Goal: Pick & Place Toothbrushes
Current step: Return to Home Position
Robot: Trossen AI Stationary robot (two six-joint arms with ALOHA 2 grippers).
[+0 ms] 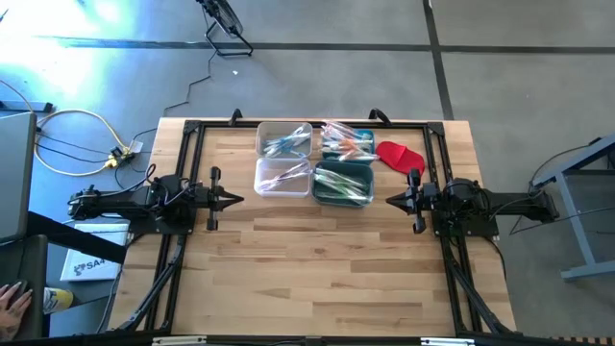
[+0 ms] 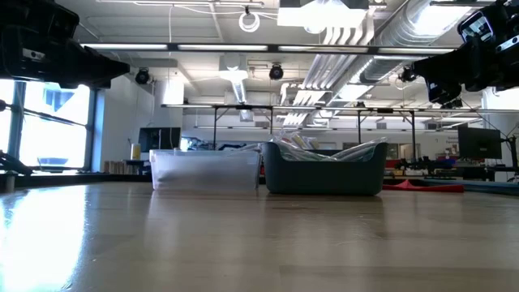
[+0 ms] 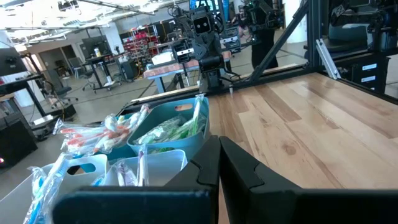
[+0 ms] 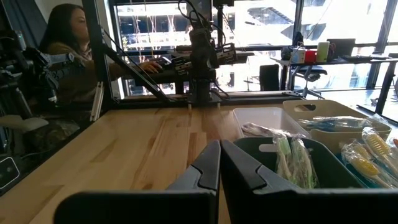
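The thin, whitish plastic toothbrushes (image 1: 338,183), with green, blue, orange or pink accents, lay heaped, seemingly by colour, in four small plastic bins (image 1: 258,179) clustered at the far middle of the pale wooden table (image 1: 317,269). The dark two-finger left gripper (image 1: 233,200) and right gripper (image 1: 392,201) hung either side of that cluster, clear of it, each with fingers pinched together on nothing. From where I stood the brushes looked light and stiff but slick, many seemingly in clear wrappers, so I'd have pinched one across mid-handle.
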